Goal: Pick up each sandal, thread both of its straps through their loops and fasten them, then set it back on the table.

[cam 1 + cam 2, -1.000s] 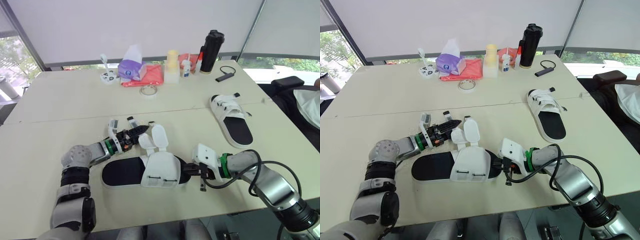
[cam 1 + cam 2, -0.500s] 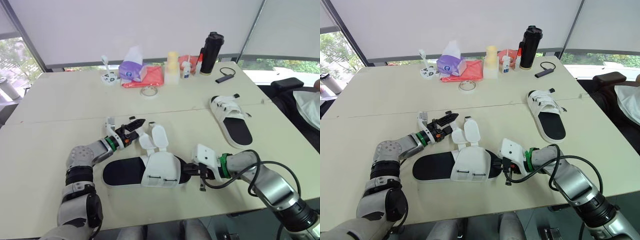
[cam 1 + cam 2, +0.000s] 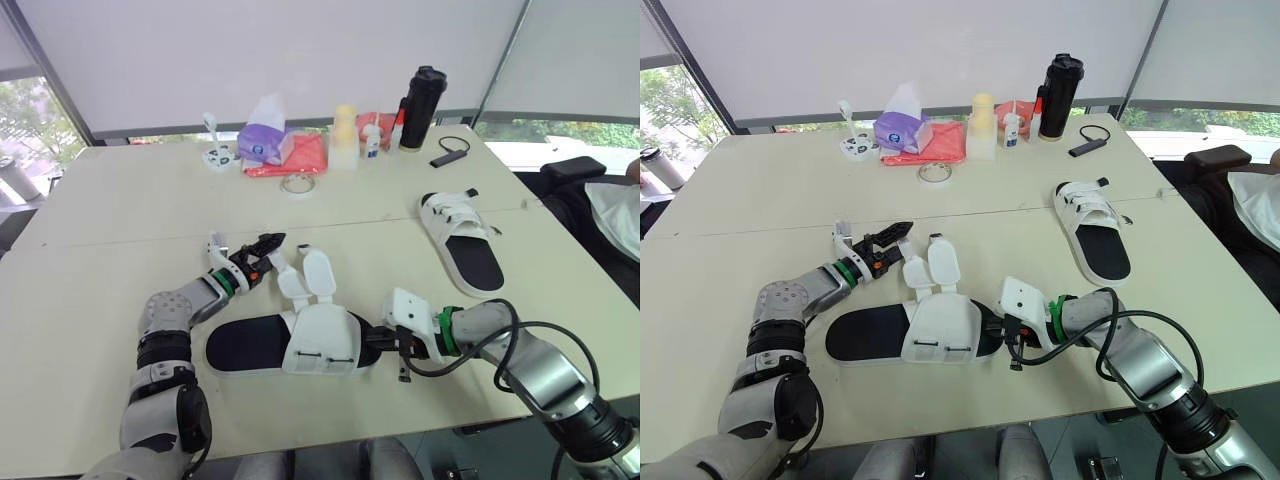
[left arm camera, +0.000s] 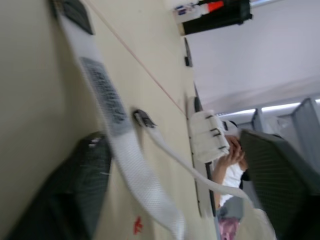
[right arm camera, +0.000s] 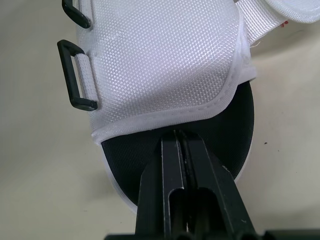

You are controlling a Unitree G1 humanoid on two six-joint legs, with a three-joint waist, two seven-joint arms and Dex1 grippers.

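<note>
Over the last second the left gripper (image 3: 272,241) has drawn back from the near sandal (image 3: 320,340) toward the far side of the table (image 3: 100,200), and now sits at the left of the sandal's two loose straps (image 3: 318,275). Its fingers are spread, with a strap lying in the gap between them but not gripped. The right gripper (image 5: 180,137) is pressed together on the sandal's toe end, pinching the black sole.

That toe pinch is thin. A tug on a strap could swivel the sandal or pull it free. The spread left fingers could also catch both straps at once.

The sandal lies flat with its long axis crosswise, toe to the robot's right. Its loops (image 5: 75,82) are on the near side. The second sandal (image 3: 455,225) lies well apart, beyond the toe.
</note>
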